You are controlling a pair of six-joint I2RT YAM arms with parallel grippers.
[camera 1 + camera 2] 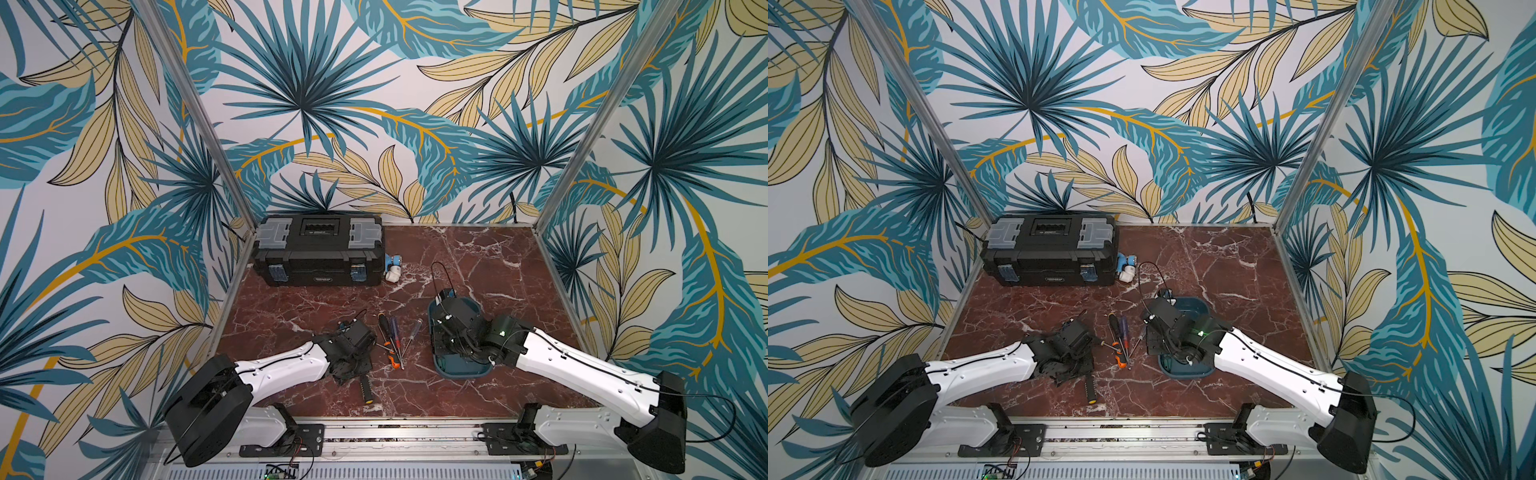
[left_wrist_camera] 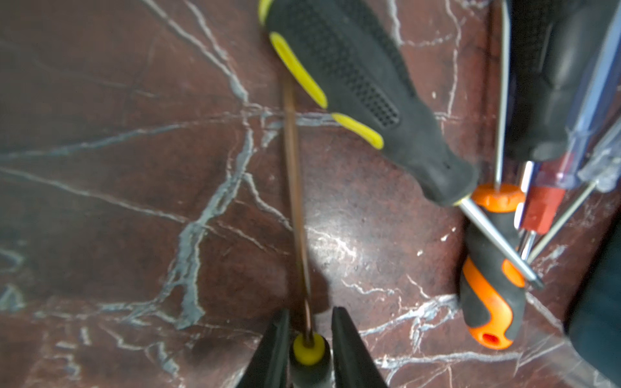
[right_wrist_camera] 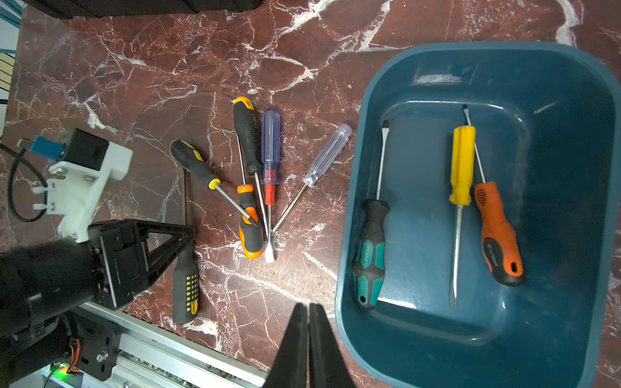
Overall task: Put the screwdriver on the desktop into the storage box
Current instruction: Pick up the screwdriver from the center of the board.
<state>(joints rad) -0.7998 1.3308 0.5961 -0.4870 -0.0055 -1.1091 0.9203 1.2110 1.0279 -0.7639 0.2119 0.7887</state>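
Judging by the count, the job is about a third done. Three tools already lie inside the shallow teal-blue plastic storage box (image 3: 477, 50) with its rounded corners and smooth, slightly scuffed floor. They are a flat-blade screwdriver with a ribbed teal-and-black handle (image 3: 369, 255), a screwdriver with a faceted yellow plastic handle (image 3: 463, 164), and a screwdriver with a rubbery orange handle (image 3: 499, 231) whose shaft crosses the yellow one. Six are left on the glossy red-brown marble-patterned counter (image 3: 134, 84). Five of them sit in a loose fan just beside the box, steel shafts crossing and touching at the tips. These are a stubby black-and-yellow cross-tip screwdriver (image 3: 191, 158), an orange-and-black soft-grip screwdriver (image 3: 250, 228), a slim black-handled screwdriver with an orange cap (image 3: 247, 137), a translucent blue-handled screwdriver with a red collar (image 3: 271, 144) and a clear-handled screwdriver (image 3: 327, 154). The sixth, a black-handled screwdriver with a yellow dotted grip (image 3: 185, 289), lies a little apart, nearer the aluminium front rail. The left hand (image 2: 311, 312) is clenched on its handle just behind the yellow collar, fingers flush against both sides, and the tool appears to rest on the counter, not yet lifted. The right hand (image 3: 308, 309) hangs above the box's near edge with its fingers pressed together, holding nothing.
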